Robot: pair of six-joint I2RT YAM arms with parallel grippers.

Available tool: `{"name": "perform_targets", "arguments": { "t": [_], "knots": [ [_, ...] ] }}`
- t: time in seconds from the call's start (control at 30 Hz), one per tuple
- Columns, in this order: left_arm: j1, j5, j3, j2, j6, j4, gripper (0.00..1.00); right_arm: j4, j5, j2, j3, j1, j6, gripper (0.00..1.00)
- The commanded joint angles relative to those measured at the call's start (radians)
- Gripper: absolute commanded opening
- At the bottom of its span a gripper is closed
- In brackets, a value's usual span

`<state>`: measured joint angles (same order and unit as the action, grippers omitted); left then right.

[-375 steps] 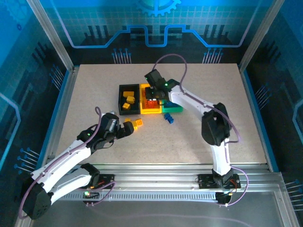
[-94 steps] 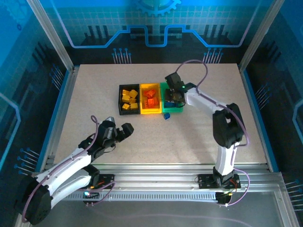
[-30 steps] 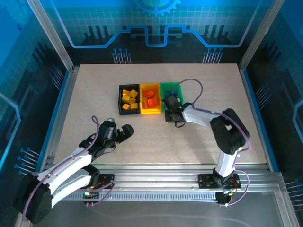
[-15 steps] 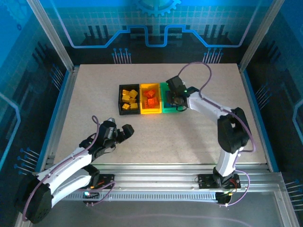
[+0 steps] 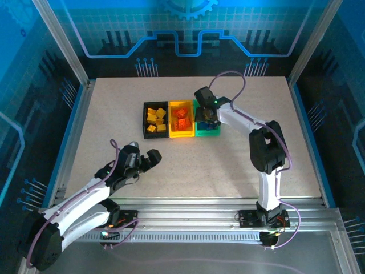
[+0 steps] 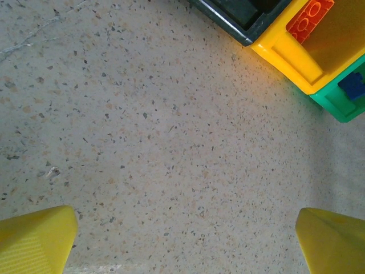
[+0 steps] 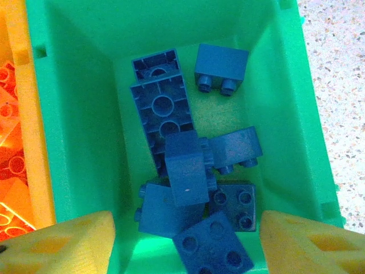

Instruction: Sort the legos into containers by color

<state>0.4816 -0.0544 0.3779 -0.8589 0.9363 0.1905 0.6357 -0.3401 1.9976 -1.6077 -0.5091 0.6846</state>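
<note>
I see the small blue studded plastic bricks (image 7: 185,171) lying in a loose heap inside the green open rectangular plastic bin (image 7: 74,114), some studs-up, some on their sides or upside down. The right gripper (image 7: 185,245) hangs just above that bin, its yellow fingers (image 7: 68,242) spread apart and grasping nothing. Touching the green bin on its left is the yellow plastic bin (image 5: 181,136) with orange-red bricks (image 5: 181,114), then the black plastic bin (image 5: 144,120) with yellow bricks (image 5: 155,119). Well apart, near the front left, my left gripper (image 6: 185,240) hovers released over the bare speckled surface (image 6: 171,142), its jaws wide.
</note>
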Motion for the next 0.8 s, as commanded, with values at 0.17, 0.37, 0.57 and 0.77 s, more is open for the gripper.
{"name": "perform_targets", "arguments": {
  "t": [0.17, 0.37, 0.57, 0.77],
  "knots": [
    [-0.006, -0.067, 0.169, 0.034, -0.096, 0.110, 0.99, -0.171, -0.007, -0.305, 0.187, 0.011, 0.006, 0.72],
    [-0.006, -0.239, 0.279, 0.027, -0.167, 0.121, 0.99, -0.284, -0.053, -0.552, 0.409, 0.011, -0.016, 0.77],
    [-0.021, -0.422, 0.263, -0.035, -0.362, -0.113, 0.99, -0.314, -0.177, -0.718, 0.610, 0.013, 0.037, 1.00],
    [-0.208, -0.504, 0.304, -0.175, -0.556, -0.238, 0.99, -0.285, -0.193, -0.789, 0.710, 0.030, 0.082, 1.00]
  ]
}}
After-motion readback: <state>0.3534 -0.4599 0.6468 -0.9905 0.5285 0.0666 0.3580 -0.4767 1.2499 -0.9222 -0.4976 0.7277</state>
